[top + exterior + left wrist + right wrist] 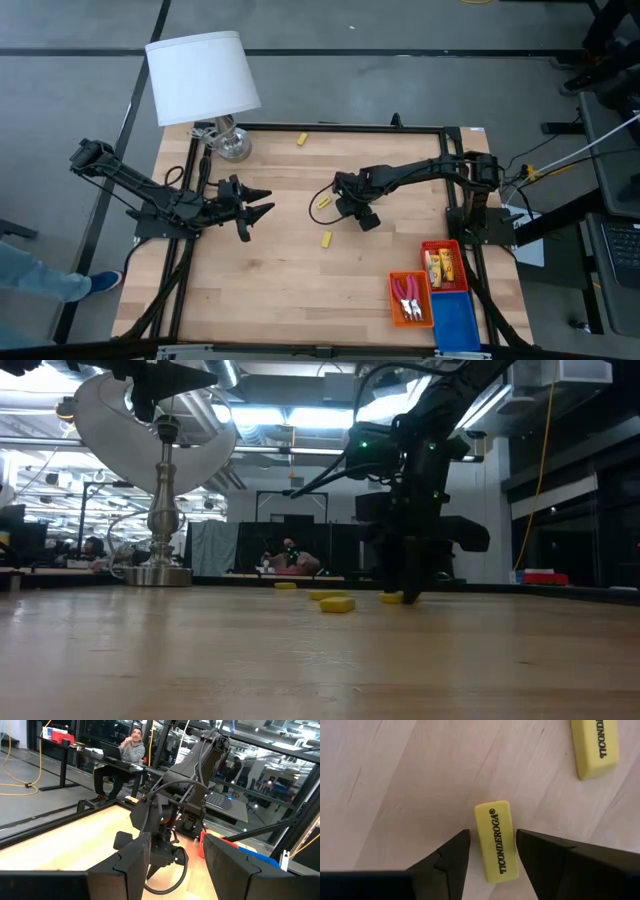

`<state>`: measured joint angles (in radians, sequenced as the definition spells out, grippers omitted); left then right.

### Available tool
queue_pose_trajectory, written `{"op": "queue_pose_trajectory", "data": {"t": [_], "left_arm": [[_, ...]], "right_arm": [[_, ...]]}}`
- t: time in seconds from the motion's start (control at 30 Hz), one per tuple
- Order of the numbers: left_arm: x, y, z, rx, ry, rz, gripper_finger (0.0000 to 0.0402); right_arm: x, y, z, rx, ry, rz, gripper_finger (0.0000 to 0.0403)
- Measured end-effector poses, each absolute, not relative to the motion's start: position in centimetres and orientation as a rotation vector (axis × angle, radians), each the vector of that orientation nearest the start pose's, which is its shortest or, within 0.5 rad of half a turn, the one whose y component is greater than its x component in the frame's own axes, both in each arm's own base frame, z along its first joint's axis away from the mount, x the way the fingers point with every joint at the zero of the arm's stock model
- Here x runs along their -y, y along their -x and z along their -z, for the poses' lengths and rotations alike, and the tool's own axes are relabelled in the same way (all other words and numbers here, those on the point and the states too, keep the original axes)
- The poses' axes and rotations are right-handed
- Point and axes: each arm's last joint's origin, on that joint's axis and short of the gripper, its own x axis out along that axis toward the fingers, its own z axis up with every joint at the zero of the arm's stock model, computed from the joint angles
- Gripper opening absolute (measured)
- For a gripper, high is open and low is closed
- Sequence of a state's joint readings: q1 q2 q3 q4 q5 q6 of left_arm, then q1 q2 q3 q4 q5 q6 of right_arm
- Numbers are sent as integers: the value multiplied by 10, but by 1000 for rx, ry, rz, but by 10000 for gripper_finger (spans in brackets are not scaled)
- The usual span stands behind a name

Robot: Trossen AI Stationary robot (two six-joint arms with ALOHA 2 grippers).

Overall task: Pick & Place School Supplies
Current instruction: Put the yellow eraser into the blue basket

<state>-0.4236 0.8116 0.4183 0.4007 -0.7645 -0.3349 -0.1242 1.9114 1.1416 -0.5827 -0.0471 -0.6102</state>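
Note:
My right gripper (492,836) points down at the table, open, one finger on each side of a small yellow block (497,850) printed with dark letters that lies flat on the wood. In the high view this gripper (345,190) hides that block; the low view shows it (392,598) beside the fingertips. A second block (595,745) lies close by (320,203), a third (326,238) nearer the table's near edge, and another (301,139) at the far edge. My left gripper (262,205) hovers open over the table's left half.
A lamp with a white shade (205,75) stands at the far left corner. At the near right sit a red tray (460,247) with yellow packs (440,266), an orange tray (394,300) with red-handled tools (408,297), and a blue tray (457,322). A person sits beyond the table (131,747).

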Motion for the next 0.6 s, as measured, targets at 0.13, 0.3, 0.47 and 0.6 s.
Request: {"op": "queue_pose_trajectory", "data": {"t": [0.13,0.3,0.47,0.6], "left_arm": [[54,-169,-257,63,338,-336,180],[54,-169,-257,64,338,-337,180],[54,-169,-257,64,338,-337,180],[54,-169,-257,63,338,-337,180]], "right_arm": [[42,-344,-130,-1319,391,-338,163],[43,-343,-130,-1333,368,-314,127],[42,-342,-131,-1344,307,-264,85],[38,-340,-138,-1350,234,-194,82]]}}
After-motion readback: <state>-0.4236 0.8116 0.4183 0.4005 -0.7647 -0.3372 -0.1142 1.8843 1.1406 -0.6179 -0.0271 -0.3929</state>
